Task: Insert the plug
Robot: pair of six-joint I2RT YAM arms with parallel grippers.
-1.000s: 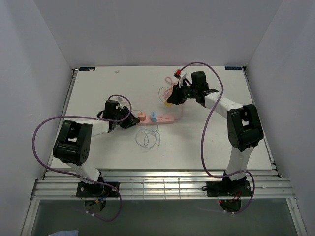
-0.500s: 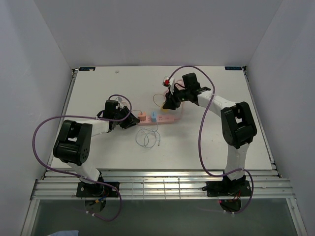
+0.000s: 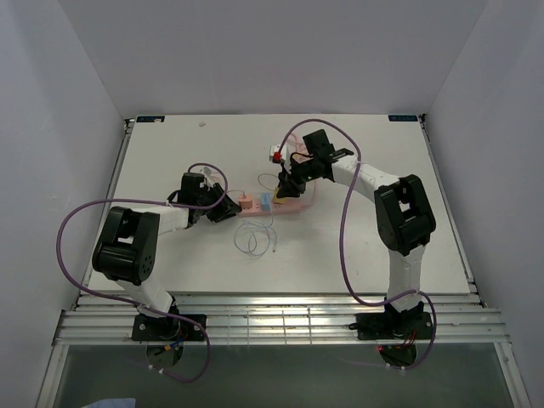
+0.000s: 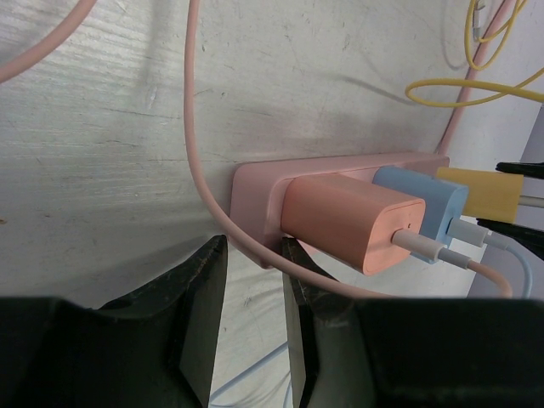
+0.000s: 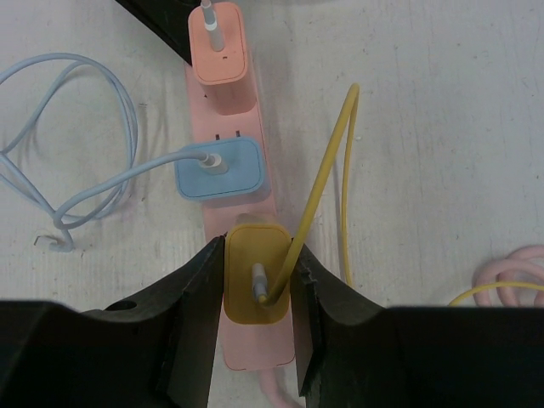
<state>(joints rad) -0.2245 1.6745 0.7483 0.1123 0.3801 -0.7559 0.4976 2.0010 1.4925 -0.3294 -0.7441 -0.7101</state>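
Observation:
A pink power strip (image 3: 285,206) lies mid-table; it also shows in the right wrist view (image 5: 255,353). An orange plug (image 5: 221,55) and a blue plug (image 5: 218,170) sit in it. My right gripper (image 5: 255,280) is shut on a yellow plug (image 5: 242,255), which sits over the strip's third socket beside the blue plug. I cannot tell how deep it sits. Its yellow cable (image 5: 327,170) runs up and away. My left gripper (image 4: 252,280) is part open at the strip's left end (image 4: 255,200), and the pink cable (image 4: 197,127) crosses its fingertips.
A loose light-blue cable (image 3: 255,240) coils on the table in front of the strip. Pink and yellow cable loops (image 3: 285,161) lie behind the strip, under the right arm. The purple arm hoses arch over both sides.
My right gripper has carried the yellow plug left and nearer, from behind the strip to directly over its right end. The left arm has not moved.

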